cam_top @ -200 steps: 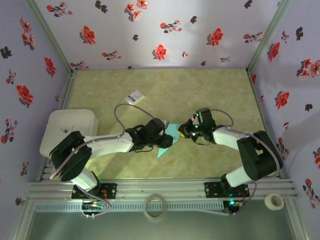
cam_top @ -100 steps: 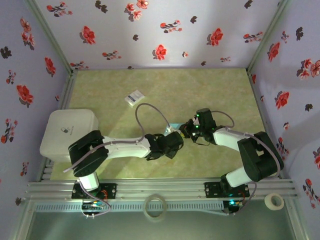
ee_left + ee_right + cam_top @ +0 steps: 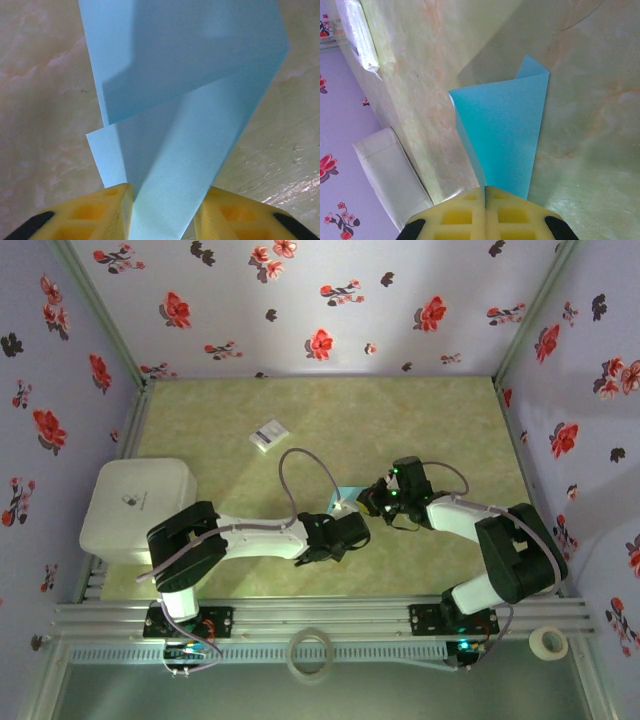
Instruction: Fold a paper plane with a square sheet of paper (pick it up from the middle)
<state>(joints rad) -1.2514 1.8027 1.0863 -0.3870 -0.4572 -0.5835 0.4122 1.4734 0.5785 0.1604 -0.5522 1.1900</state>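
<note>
The square sheet of paper is teal, partly folded, and held up off the table with flaps at different angles. My right gripper is shut on one edge of it, its yellow fingers pressed together. My left gripper has its jaws apart, and a folded band of the sheet runs down between them, touching the left finger. In the top view both grippers meet at the table's middle, left just in front of right, and a small bit of teal paper shows.
A white box sits at the table's left side. A small white card lies behind the arms to the left. Two tape rolls rest on the front rail. Flowered walls close in three sides.
My left arm has swung right and nearer, bringing its gripper in front of the right one and covering most of the paper. The right arm has stayed put.
</note>
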